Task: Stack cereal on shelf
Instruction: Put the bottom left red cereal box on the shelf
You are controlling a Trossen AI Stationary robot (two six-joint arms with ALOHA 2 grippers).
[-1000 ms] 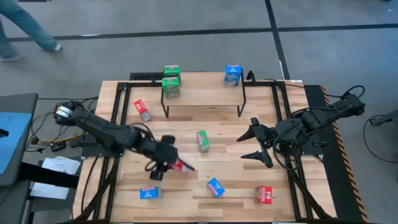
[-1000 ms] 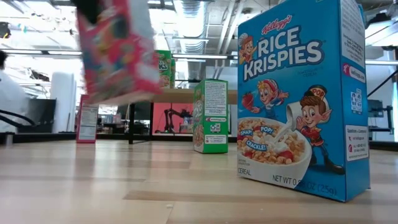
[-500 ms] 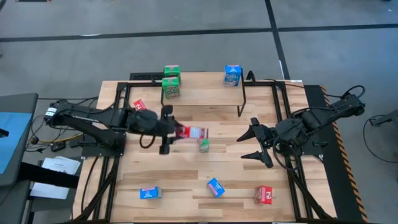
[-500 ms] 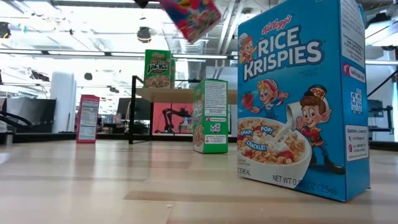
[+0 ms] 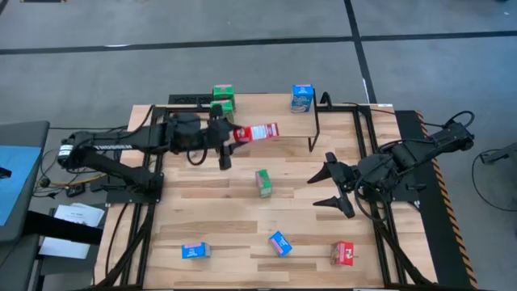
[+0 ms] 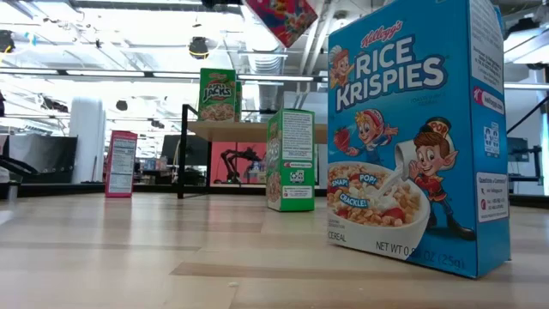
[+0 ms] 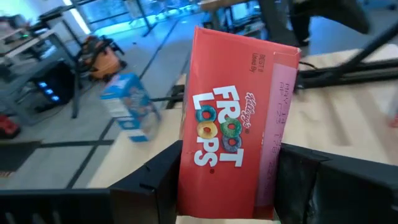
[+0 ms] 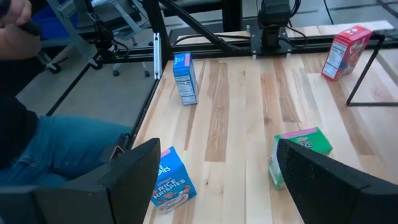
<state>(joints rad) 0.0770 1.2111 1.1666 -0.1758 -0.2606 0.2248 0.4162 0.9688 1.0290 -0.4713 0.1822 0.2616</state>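
**Setting the red box on the shelf: keep it level, pick a free spot**

Your left gripper (image 5: 230,136) is clamped on a red Froot Loops cardboard cereal box (image 5: 257,132), lying on its side and carried above the low light-wood shelf on thin black legs (image 5: 275,121). In the left wrist view the red box (image 7: 231,127) sits square between the two dark fingers, narrow top end facing the cam, so the grip looks solid.

What's already up there: two green cardboard cereal boxes (image 5: 222,97) at the shelf's left end and a blue cardboard cereal box (image 5: 302,98) at its right end. The middle of the board looks bare, so aim there.

To do it well, imo:
- Rotate the wrist so the box comes down on a flat face, not an edge. It's tilted in the low view (image 6: 283,17).
- Lower slowly and stay clear of the green pair, which is just beside your gripper.
- Let go only once the box is resting on the board; a drop from height will likely tip it, as it's light.
- Retreat straight up, no sideways drag.

Your right gripper (image 5: 333,186) waits w/ fingers spread wide and holding nothing, over the table's right side, well apart from the shelf. Leave it parked.
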